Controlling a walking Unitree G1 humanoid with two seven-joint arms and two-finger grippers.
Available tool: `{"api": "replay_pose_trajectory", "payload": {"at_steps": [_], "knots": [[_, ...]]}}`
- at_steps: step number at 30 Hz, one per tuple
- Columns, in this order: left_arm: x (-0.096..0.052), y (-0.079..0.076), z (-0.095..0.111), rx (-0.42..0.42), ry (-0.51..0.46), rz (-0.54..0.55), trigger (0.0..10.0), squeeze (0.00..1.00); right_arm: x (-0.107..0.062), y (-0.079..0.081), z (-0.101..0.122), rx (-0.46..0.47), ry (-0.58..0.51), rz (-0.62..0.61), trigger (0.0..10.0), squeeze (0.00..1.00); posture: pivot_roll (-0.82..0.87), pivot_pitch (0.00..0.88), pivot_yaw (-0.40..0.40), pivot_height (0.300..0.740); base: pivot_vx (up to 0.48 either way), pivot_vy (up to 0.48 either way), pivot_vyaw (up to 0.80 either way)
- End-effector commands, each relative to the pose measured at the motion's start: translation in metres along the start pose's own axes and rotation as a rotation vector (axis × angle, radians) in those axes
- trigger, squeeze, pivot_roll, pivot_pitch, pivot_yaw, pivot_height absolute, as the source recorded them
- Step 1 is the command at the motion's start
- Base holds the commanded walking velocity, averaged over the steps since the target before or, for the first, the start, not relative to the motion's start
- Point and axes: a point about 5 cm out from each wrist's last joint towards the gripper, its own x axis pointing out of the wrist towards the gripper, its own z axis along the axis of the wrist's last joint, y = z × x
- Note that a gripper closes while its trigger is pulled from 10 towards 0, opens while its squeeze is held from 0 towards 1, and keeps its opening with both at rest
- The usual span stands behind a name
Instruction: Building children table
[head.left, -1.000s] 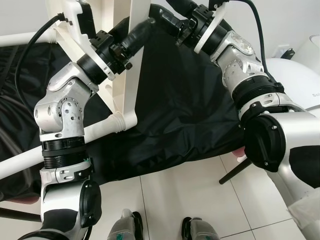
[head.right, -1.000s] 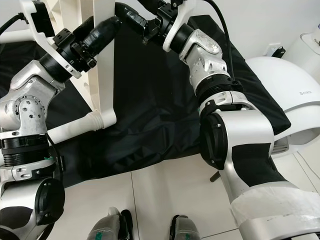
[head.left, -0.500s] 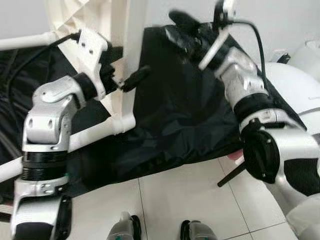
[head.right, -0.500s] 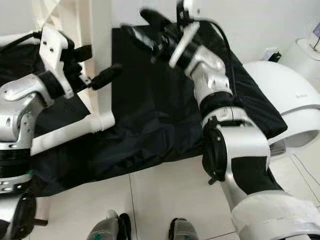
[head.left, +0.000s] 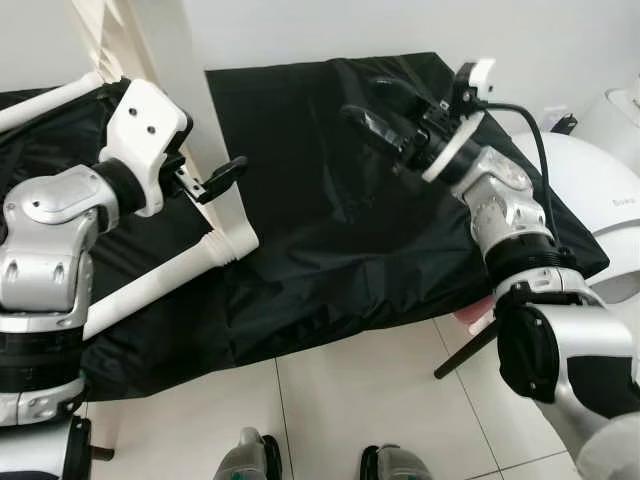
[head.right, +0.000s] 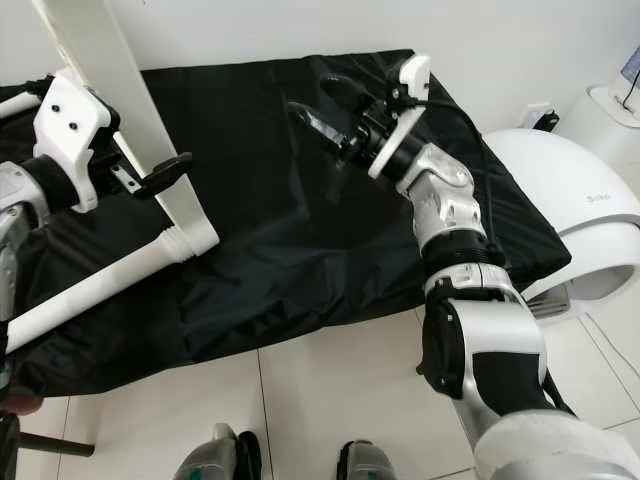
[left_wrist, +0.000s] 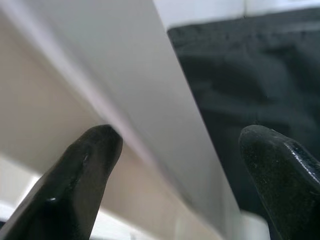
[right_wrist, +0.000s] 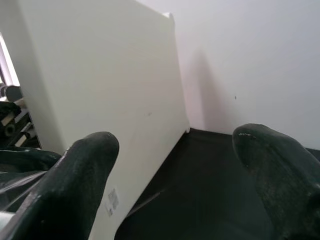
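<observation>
White tabletop (head.left: 190, 110) stands between left gripper (head.left: 222, 178) fingers

Both head views look steeply down from above the robot's own feet, across the black cloth (head.left: 350, 230) toward the wall, and share the white table panel (head.right: 110, 90) and both arms. The left wrist camera sits very close behind the left claw (left_wrist: 175, 175), facing the panel's edge between its fingers. The right wrist camera looks past the right claw (right_wrist: 175, 170) at the panel's broad face, farther off.
</observation>
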Motion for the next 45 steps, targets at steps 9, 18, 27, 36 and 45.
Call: {"api": "replay_pose_trajectory", "payload": {"at_steps": [9,18,27,36,45], "knots": [[-0.019,-0.02,-0.025,-0.11,0.121,0.01,10.0,0.0,-0.022,0.011,-0.016,0.016,0.058,-0.028,10.0,0.0,0.04,0.145,-0.059,0.74,0.0,0.0,0.0],[-0.034,-0.028,-0.027,-0.12,0.189,0.127,10.0,0.0,-0.026,0.027,-0.022,0.022,0.058,-0.077,10.0,0.0,0.06,0.16,-0.086,0.74,0.0,0.0,0.0],[-0.059,-0.032,-0.026,-0.192,0.215,0.204,10.0,0.0,-0.017,0.07,-0.043,0.127,0.088,0.041,10.0,0.0,0.11,0.182,-0.125,0.74,0.0,0.0,0.0],[-0.077,-0.011,-0.032,-0.262,0.224,0.387,10.0,0.0,0.005,0.093,-0.052,0.177,0.081,0.124,10.0,0.0,0.16,0.192,-0.147,0.74,0.0,0.0,0.0],[-0.064,-0.019,-0.031,-0.327,0.207,0.491,10.0,0.0,0.044,0.106,-0.048,0.194,0.046,0.188,10.0,0.0,0.18,0.197,-0.168,0.74,0.0,0.0,0.0]]}}
